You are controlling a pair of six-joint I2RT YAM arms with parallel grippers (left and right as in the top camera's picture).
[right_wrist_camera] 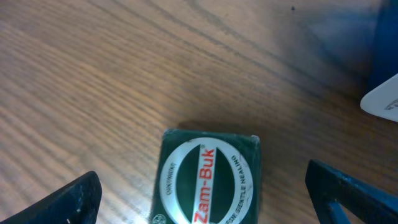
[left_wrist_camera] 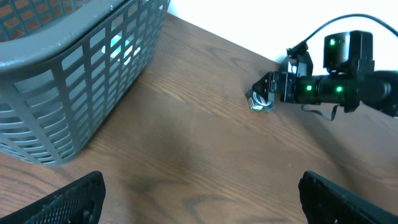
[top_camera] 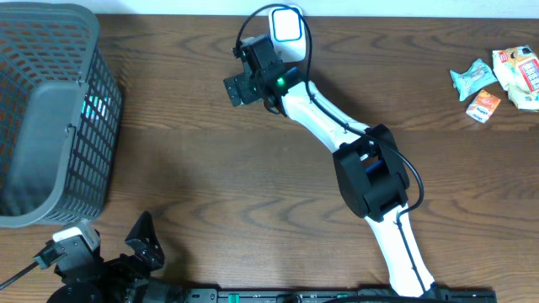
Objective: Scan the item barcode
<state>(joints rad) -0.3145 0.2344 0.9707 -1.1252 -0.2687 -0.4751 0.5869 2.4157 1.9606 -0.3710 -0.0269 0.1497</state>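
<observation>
Right under the right gripper [top_camera: 239, 87], between its wide-open fingers, the green Zam-Buk box [right_wrist_camera: 208, 180] is sitting label-up on the wooden table [right_wrist_camera: 93, 81], not being gripped. Left gripper [left_wrist_camera: 202, 198] is gaping wide too, grey basket [left_wrist_camera: 74, 93] sitting ahead on its left.

A grey slotted basket [top_camera: 91, 147] stands at the left end of the brown wooden table [top_camera: 210, 194], with something pale blue showing through its side wall, too unclear to name. Well apart from it, at the table's far right edge, lie a teal packet [top_camera: 472, 78], a small orange box [top_camera: 483, 106] and a white-and-red packet [top_camera: 520, 71], close together.
</observation>
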